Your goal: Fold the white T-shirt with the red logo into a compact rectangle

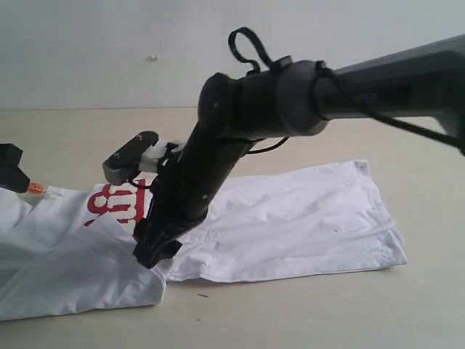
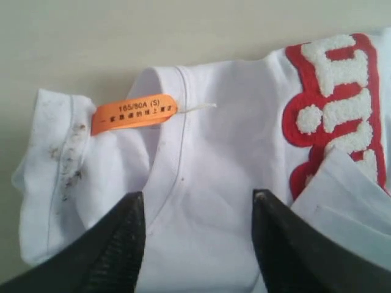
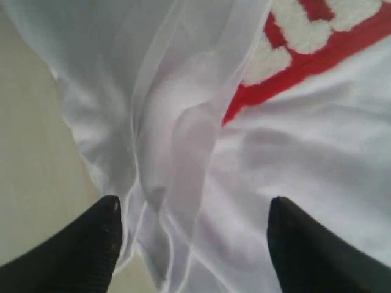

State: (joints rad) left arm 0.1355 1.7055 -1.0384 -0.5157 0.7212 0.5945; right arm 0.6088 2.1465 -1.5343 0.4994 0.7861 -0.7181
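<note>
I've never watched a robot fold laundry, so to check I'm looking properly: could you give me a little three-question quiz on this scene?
1. True or false: the left pincer hovers open over the white T-shirt, close to its collar.
2. What colour is the neck tag? A green, B orange, C blue.
3. In a few words: what hides part of the red logo?

Key
1. True.
2. B.
3. A folded flap of the shirt's own white cloth lies over one end of it.
</note>
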